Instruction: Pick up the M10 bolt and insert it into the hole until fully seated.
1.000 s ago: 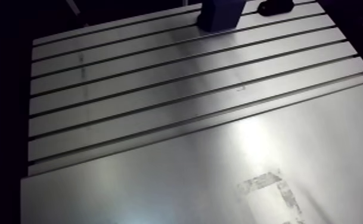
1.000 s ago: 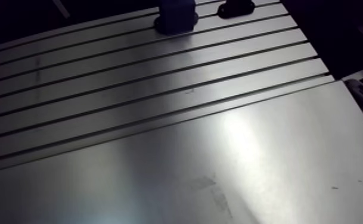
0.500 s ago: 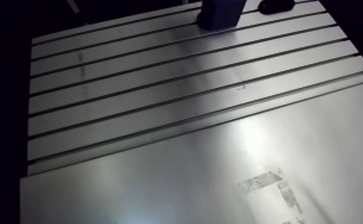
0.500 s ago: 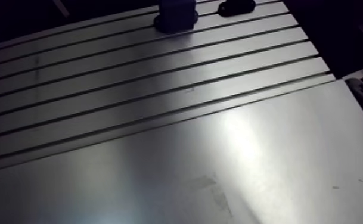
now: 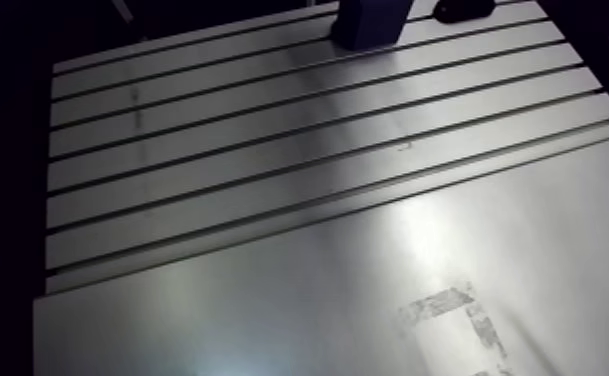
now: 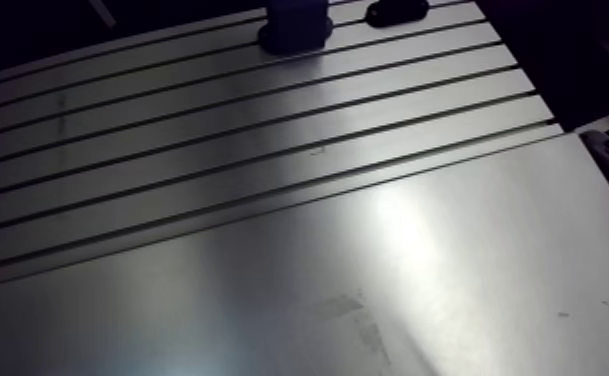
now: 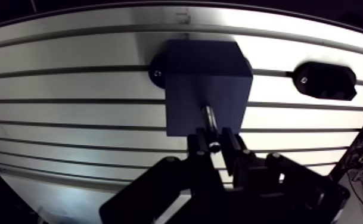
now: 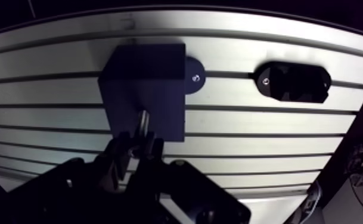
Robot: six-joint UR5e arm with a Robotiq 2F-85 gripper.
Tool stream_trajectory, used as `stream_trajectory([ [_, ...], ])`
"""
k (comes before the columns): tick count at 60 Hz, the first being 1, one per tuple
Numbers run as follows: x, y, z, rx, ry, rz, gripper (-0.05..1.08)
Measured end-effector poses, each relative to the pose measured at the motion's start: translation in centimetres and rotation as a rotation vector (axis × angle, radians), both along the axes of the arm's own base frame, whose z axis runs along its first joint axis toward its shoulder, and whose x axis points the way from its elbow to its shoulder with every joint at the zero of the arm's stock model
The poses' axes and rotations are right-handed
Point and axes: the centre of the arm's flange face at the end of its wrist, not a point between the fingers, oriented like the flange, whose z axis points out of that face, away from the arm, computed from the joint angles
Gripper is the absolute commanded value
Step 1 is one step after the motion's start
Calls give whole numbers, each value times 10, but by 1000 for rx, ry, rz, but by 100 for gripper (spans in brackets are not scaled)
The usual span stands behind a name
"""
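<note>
In the wrist view a dark blue block stands on the slotted table, right ahead of my gripper. The gripper is shut on the M10 bolt, whose shiny shank reaches forward from between the fingers onto the block's near face. Whether its tip sits in a hole I cannot tell. In the arm view the block shows at the far edge of the table; the gripper is out of that view.
A black oval fixture is fastened to the table beside the block, also seen in the arm view as the oval fixture. A smooth metal plate with a worn tape mark covers the near side.
The arm view has shifted very slightly, so the camera moved. Nothing on the table has visibly moved.
</note>
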Motion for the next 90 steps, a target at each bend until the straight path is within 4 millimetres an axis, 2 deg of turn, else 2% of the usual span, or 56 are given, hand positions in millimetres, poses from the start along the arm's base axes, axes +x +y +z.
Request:
stream_trajectory([
  [90,2,-1,-6,-3,-10,-1,108],
])
